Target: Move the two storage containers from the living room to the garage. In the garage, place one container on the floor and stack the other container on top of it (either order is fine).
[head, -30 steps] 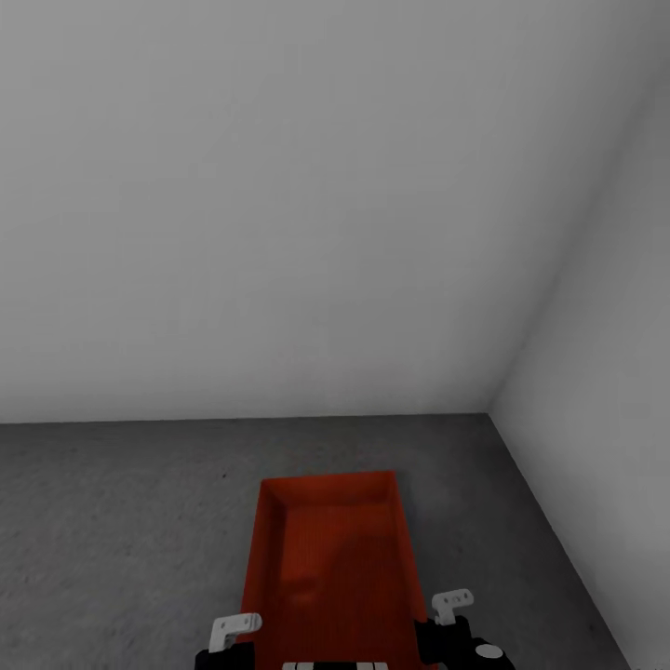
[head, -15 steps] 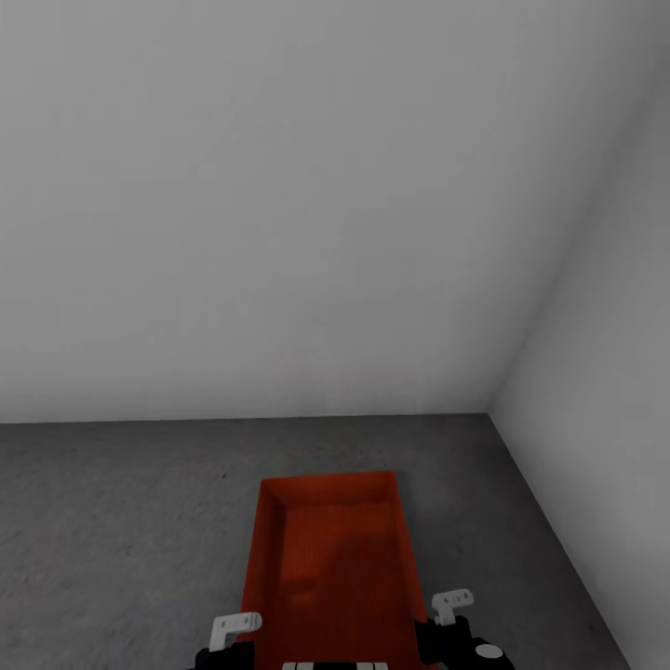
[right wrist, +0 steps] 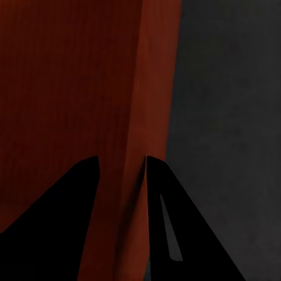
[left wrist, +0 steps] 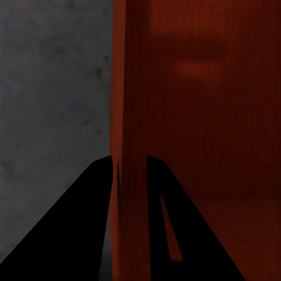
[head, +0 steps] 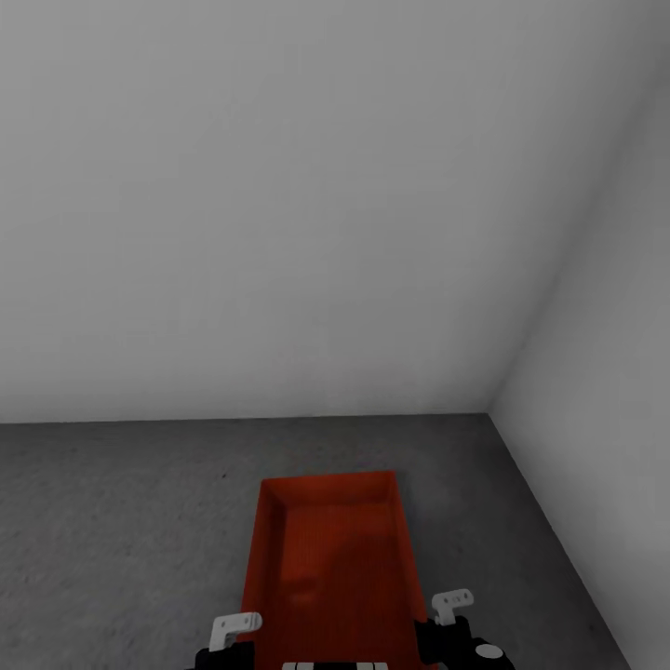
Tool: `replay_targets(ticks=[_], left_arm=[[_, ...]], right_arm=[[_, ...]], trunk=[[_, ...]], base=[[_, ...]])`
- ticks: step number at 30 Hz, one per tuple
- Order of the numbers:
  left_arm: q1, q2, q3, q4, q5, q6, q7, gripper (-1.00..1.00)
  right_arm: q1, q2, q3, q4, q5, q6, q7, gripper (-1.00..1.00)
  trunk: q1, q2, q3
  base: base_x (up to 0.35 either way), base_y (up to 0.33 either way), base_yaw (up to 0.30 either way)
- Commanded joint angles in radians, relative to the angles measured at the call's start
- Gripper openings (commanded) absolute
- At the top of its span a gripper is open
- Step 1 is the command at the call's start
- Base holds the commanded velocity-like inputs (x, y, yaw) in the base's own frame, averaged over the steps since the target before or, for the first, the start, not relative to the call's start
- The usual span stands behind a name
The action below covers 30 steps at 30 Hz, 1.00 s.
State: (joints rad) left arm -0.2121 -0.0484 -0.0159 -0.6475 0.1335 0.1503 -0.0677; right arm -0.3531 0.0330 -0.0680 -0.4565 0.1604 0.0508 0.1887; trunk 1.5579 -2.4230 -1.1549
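I'm facing a corner of the garage, white walls (head: 279, 214) meeting ahead and to my right, and dark grey concrete floor (head: 112, 521) below. 1 orange-red container (head: 326, 558) sits open-topped in front of me, long axis pointing away toward the corner, near the right wall. My left end effector (left wrist: 129, 167) straddles the container's left wall, 1 finger outside over the concrete, 1 inside, the thin wall pinched between them. My right end effector (right wrist: 122, 167) does the same on the right wall, its fingers closed against that edge. In the head view both end effectors sit at the near end of the container. Whether the container rests on the floor or hangs just above it, I can't tell.
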Motion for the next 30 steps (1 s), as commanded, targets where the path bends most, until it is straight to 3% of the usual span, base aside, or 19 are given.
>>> replay_targets(ticks=[1,2,30], left_arm=[[0.0,0.027,0.001,0.008,-0.003,0.006,0.011,-1.0],[0.0,0.027,0.0,0.011,-0.003,0.006,0.01,1.0],[0.0,0.028,-0.001,0.014,-0.001,0.011,0.009,1.0]], right_arm=[[0.0,0.0,-0.001,0.001,0.012,0.026,0.011,1.0],[0.0,0.0,-0.002,0.001,0.013,0.022,0.011,1.0],[0.0,-0.001,-0.003,0.001,0.01,-0.003,0.011,1.0]], trunk=[[0.0,0.0,-0.001],[0.0,0.0,-0.001],[-0.008,0.014,0.005]], base=[[0.0,0.0,0.0],[0.0,0.0,0.0],[0.0,0.0,0.0]])
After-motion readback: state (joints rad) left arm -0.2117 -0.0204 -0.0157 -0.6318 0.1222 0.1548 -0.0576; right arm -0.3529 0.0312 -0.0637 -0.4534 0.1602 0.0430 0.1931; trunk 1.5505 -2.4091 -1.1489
